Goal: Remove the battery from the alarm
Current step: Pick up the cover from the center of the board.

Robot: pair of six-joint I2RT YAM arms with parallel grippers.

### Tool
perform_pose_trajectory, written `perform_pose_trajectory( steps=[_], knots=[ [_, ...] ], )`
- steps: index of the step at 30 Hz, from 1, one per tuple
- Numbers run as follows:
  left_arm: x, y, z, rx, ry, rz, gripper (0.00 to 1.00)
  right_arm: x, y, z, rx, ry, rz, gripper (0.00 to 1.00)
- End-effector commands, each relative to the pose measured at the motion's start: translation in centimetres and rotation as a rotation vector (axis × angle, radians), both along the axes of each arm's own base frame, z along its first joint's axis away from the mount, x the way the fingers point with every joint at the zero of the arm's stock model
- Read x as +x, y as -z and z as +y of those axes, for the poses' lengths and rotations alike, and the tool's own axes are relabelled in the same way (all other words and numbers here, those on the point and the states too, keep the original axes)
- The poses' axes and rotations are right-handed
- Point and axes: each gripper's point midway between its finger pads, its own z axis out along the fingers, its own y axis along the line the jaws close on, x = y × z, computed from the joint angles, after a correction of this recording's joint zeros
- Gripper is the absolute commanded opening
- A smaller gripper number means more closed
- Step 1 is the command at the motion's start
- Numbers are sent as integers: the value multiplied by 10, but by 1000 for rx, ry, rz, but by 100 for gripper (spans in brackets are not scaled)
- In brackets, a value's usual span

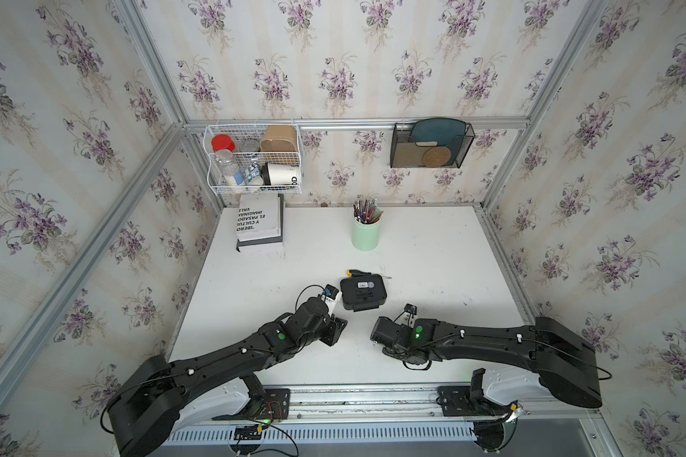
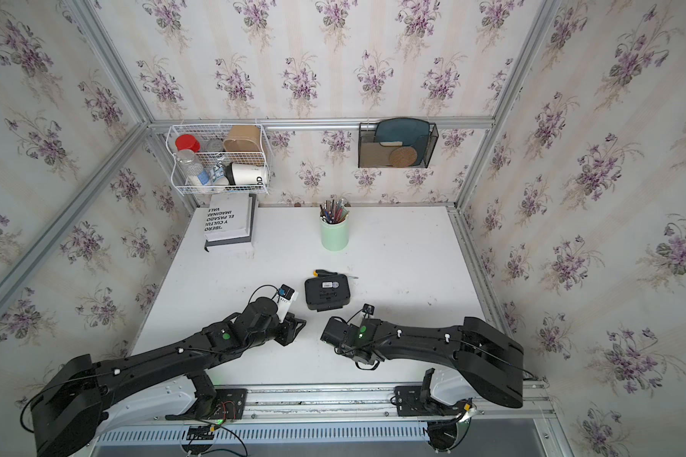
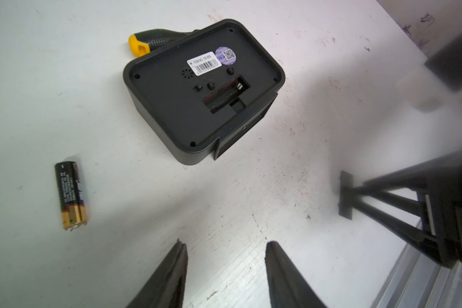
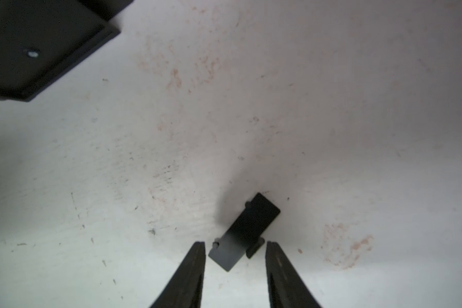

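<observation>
Lying face down at upper middle of the left wrist view, the alarm [image 3: 203,90] shows its slot [image 3: 226,97] open and empty. The battery [image 3: 71,194] rests on the table [image 3: 144,208] at lower left, well apart from the alarm. A screwdriver [image 3: 147,42] pokes out just behind the alarm. The left claw [image 3: 224,244] is apart, holding nothing. The right claw [image 4: 235,243] is apart too, a flat cover [image 4: 251,221] lying between its tips.

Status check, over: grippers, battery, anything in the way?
Left gripper open, empty. Right gripper open, straddling cover piece. Battery out, lying apart from alarm. Nothing blocks it.
</observation>
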Motion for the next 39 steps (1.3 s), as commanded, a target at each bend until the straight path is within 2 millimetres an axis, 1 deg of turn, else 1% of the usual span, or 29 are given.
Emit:
perform_pose_trajectory(
  steps=[1,3,5,8,10,14,19,21,23,27,31,32,33,34,37,39],
  knots=[
    [7,-4,6,-1,-51,-30,52,4,2,-7,-6,82,-25,41],
    [7,-3,10,5,-60,-36,52,3,2,-11,-7,99,-21,38],
    [7,-2,11,8,-63,-37,52,1,3,-13,-21,101,-12,37],
    [7,0,11,9,-65,-34,52,-2,9,-16,-53,100,8,36],
    [7,1,12,15,-68,-34,52,-1,10,-16,-59,101,8,33],
    [8,1,13,14,-70,-35,52,3,9,-17,-61,106,-13,32],
    [8,0,14,13,-69,-35,52,1,15,-16,-54,106,1,30],
    [8,1,15,18,-74,-31,52,0,16,-17,-65,106,12,25],
    [7,2,15,19,-72,-26,52,-2,17,-19,-61,104,16,24],
    [7,3,15,18,-73,-22,52,-5,21,-12,-30,93,39,25],
    [7,4,16,20,-76,-19,52,-6,23,-15,-55,85,41,23],
    [6,4,16,21,-75,-19,52,-5,21,-14,-49,88,37,22],
    [6,4,16,22,-76,-18,52,-4,20,-14,-46,90,30,17],
    [7,3,16,20,-78,-18,52,-2,19,-13,-42,91,23,15],
    [6,2,16,14,-77,-14,52,0,18,-10,-34,89,13,14],
    [5,1,15,10,-76,-8,52,1,17,-7,-26,86,7,11]
  ],
)
